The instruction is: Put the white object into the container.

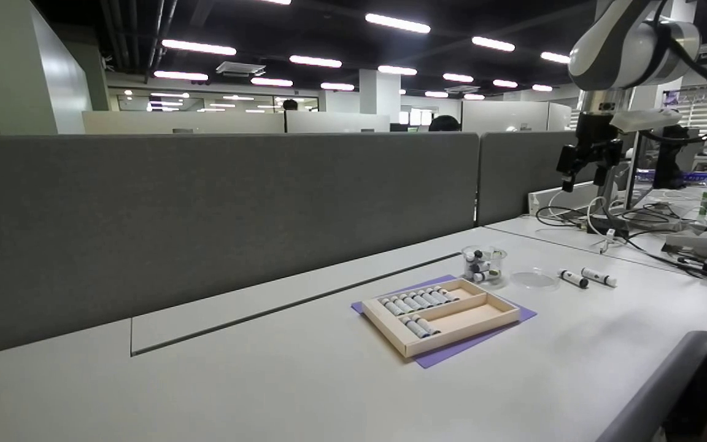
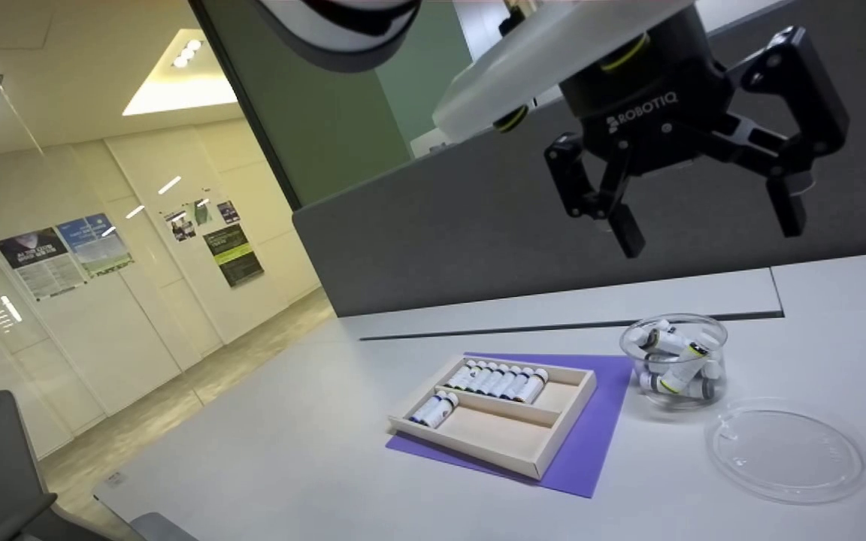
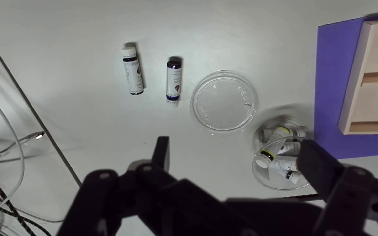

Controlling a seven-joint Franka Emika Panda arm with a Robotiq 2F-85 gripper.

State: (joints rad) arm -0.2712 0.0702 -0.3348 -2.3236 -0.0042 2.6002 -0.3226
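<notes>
Two small white-labelled vials lie on the table; I cannot tell which is the white object. One vial has a white cap and dark ends; it also shows in an exterior view. The other vial has dark blue ends. A clear round cup holds several similar vials; its rim shows in both exterior views. A wooden tray holds vials in two compartments. My gripper is open and empty, high above the table.
A clear round lid lies flat between the loose vials and the cup. A purple sheet lies under the tray. A grey partition stands along the table's back. Cables and equipment lie beyond the table seam.
</notes>
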